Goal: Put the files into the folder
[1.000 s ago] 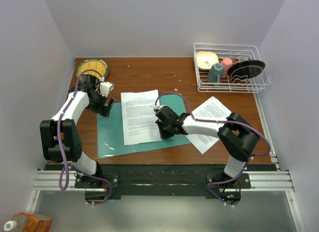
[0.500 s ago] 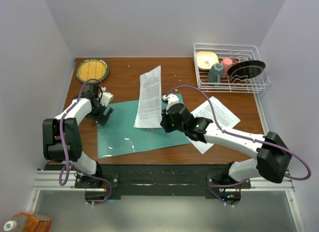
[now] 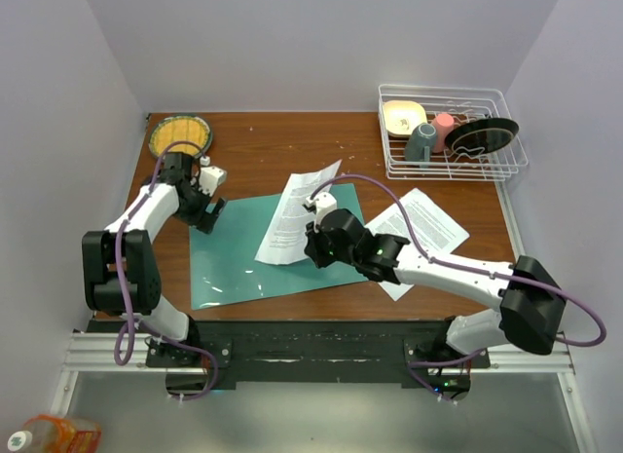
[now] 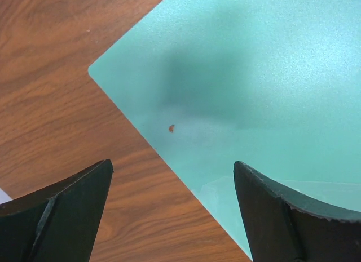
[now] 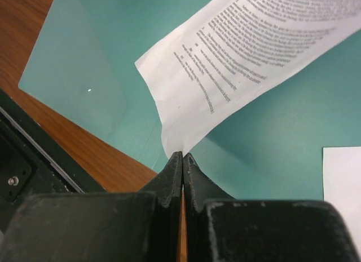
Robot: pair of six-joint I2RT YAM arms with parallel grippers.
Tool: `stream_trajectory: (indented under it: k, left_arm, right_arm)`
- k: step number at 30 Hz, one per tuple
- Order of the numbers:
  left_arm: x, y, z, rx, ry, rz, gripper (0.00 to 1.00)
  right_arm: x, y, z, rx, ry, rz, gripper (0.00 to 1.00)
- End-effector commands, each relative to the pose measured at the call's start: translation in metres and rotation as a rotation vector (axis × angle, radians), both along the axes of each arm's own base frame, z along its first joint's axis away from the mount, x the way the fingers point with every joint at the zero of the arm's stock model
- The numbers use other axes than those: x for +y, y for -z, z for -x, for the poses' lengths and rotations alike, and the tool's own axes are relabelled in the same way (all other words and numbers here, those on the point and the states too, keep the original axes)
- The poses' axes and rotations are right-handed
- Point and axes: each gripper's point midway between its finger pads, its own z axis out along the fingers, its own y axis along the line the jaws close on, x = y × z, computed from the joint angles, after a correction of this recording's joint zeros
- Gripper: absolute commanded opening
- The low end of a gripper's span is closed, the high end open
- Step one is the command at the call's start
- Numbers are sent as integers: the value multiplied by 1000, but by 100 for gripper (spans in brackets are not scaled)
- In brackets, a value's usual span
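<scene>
Files: one printed sheet (image 3: 292, 214) is now off the folder (image 3: 234, 263), held by its near corner. A second ago it lay flat on the teal cover.
Right pincer (image 3: 313, 246): clenched on that corner, and the wrist view shows the jaws pressed tight with the paper (image 5: 254, 53) rising from between them.
Sheet's lean: half a second ago it stood nearly upright. Now its top tips rightward and sags over the folder's right half.
Left pincer (image 3: 207, 211): released and holding nothing, poised over the folder's far-left corner (image 4: 254, 76), much where it was.
Second sheet (image 3: 423, 229): lies on the desk (image 3: 263, 151) just right of the folder, not yet picked up.
Meaning: as I judge it, the paper was only on top of the folder, not in it. I have lifted it clear, so the cover must be opened next.
</scene>
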Motion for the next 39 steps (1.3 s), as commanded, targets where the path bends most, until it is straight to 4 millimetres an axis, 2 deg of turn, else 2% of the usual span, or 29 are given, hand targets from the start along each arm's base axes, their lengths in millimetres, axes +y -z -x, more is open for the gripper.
stream_trajectory:
  k: [1,4,6,7,9,10,12,13,19,22,24,27,31,32,35,37,39]
  left_arm:
    - [-12,-2,1,-5,10,65,94]
    - [-31,-13,1,-4,42,131,94]
    - [-54,-21,2,-8,98,164,94]
    - [-73,-28,1,-22,148,175,94]
    - [-93,-31,-1,-37,188,185,95]
    - [-108,-28,1,-28,228,175,95]
    - [-118,-18,0,-11,241,152,95]
    - [-122,-7,0,14,253,116,94]
    - [-117,28,-1,38,256,-37,93]
    - [-113,37,3,44,257,-79,92]
    - [-109,39,5,46,254,-102,92]
    - [-110,32,9,37,254,-88,92]
    - [-118,-1,3,-19,264,-44,93]
    - [-119,-3,3,-23,272,-41,93]
    - [-114,5,12,11,288,-60,93]
    - [-107,17,21,46,293,-85,92]
    - [-104,16,25,36,296,-87,92]
  right_arm:
    - [8,-32,7,-52,-58,-41,0]
    - [11,-10,10,-1,-63,-19,0]
    - [14,4,13,39,-50,-29,0]
    - [15,18,14,68,-42,-12,0]
    - [16,36,19,118,-32,-3,0]
    - [14,48,21,149,-17,13,0]
    - [14,54,23,160,-10,12,0]
    - [13,58,23,167,-3,12,0]
    - [2,70,27,195,47,9,1]
    - [0,81,29,214,65,15,2]
    - [-2,88,27,225,84,31,0]
    - [1,93,25,228,100,27,0]
    - [4,96,23,236,102,35,0]
    - [4,96,23,237,100,37,0]
    - [5,90,21,223,102,20,17]
    - [5,89,18,228,111,16,21]
    - [5,91,17,233,118,17,21]
